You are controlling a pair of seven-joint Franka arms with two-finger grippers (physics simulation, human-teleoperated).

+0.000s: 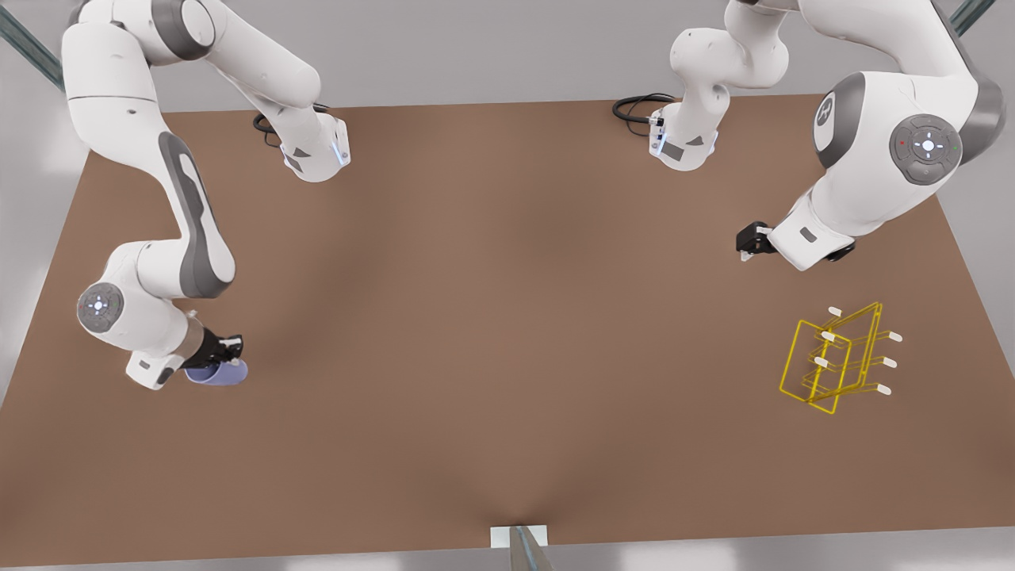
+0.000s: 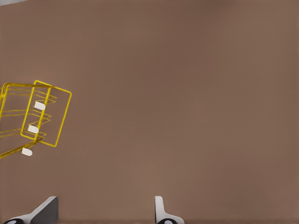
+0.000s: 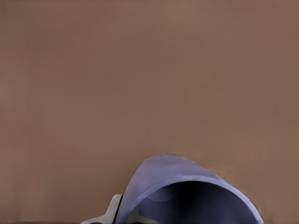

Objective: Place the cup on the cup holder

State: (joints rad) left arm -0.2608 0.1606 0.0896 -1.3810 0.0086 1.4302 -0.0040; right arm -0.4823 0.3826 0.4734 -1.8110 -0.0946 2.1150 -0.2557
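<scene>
Gripping the cup (image 1: 218, 371) at the front view's lower left, the right gripper (image 1: 226, 357) has the grasp step in hand; the cup holder (image 1: 836, 357) stands far right on the worktop (image 1: 507, 317). The left wrist view shows the waiting left gripper (image 2: 105, 212), jaws wide and empty. The right wrist view shows the cup's open mouth close up. Next comes a long carry across to a prong.

Matt brown table (image 1: 507, 357); thin yellow wire cup holder (image 1: 836, 361).

The cup (image 1: 218, 373) is a small, pale lavender-blue, tapered, handleless vessel at the front view's left, tilted, its open mouth visible in the right wrist view. The cup holder (image 1: 836, 357) is a yellow thin-wire rack with white-tipped prongs, well apart at the front view's right.
</scene>
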